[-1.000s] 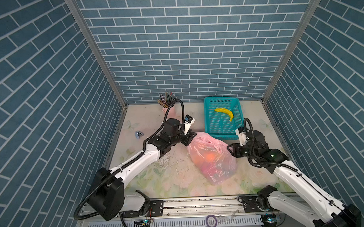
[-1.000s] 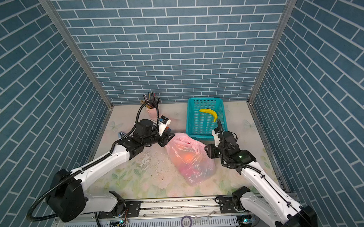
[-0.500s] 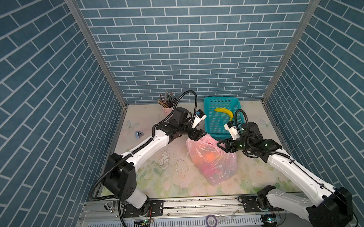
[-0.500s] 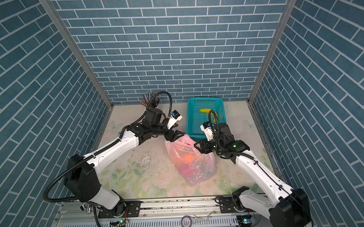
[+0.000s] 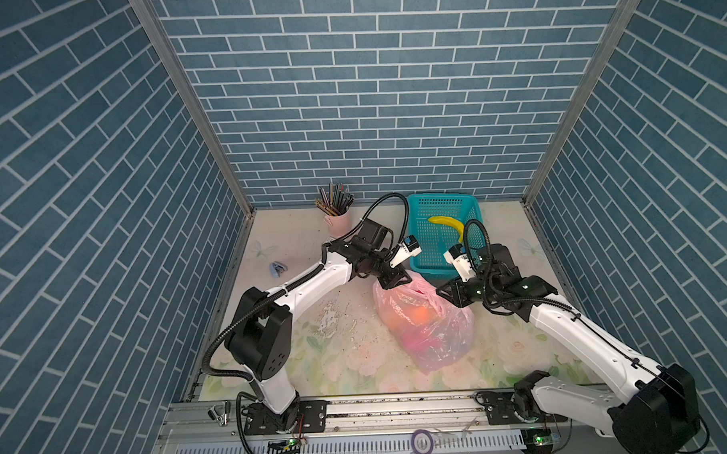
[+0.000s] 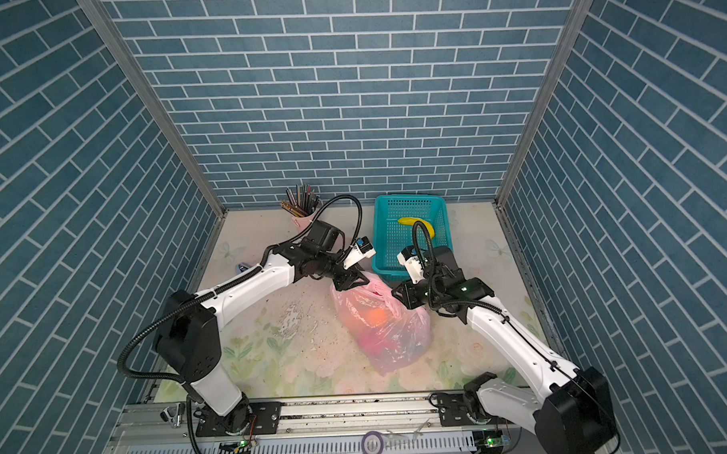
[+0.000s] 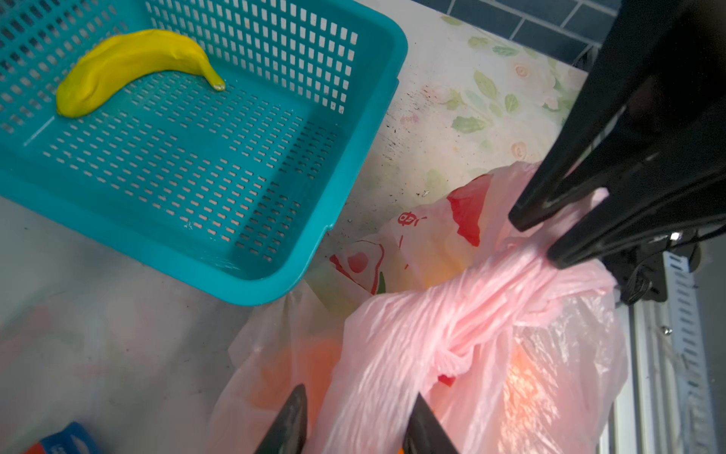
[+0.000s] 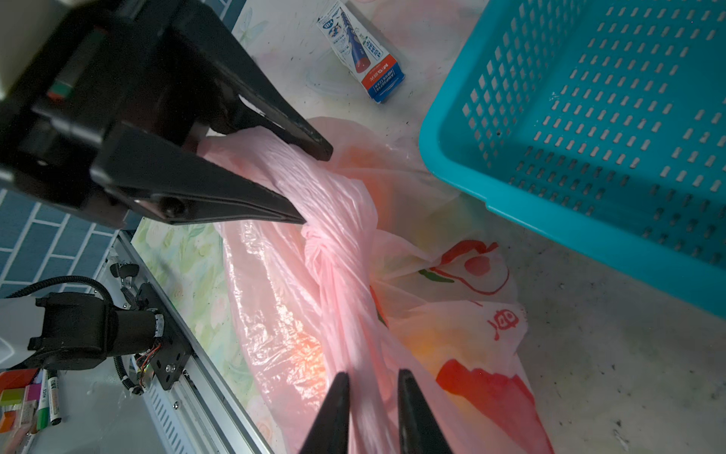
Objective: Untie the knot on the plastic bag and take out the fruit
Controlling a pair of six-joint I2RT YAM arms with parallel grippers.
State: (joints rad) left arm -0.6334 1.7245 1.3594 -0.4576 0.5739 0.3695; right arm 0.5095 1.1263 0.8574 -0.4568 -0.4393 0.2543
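The pink plastic bag (image 5: 424, 334) (image 6: 388, 335) lies mid-table, just in front of the teal basket. An orange fruit (image 5: 419, 315) (image 6: 375, 317) and a reddish piece show through the film. The knot (image 7: 463, 326) (image 8: 326, 236) is a tight twist of pink strips at the bag's top, stretched between the two grippers. My left gripper (image 5: 395, 279) (image 7: 359, 416) is closing on the strip on the knot's left side. My right gripper (image 5: 443, 294) (image 8: 373, 393) is part open around the strip on its right side. Film fills both gaps.
The teal basket (image 5: 473, 203) stands close behind the bag with a yellow banana (image 5: 447, 223) in it. A pink cup of pencils (image 5: 336, 222) is at the back, a small blue object (image 5: 278, 269) at the left. A small carton (image 8: 363, 59) lies by the basket.
Both grippers have come in from either side to the bag's top. Their jaws have narrowed onto the pink strips beside the knot.
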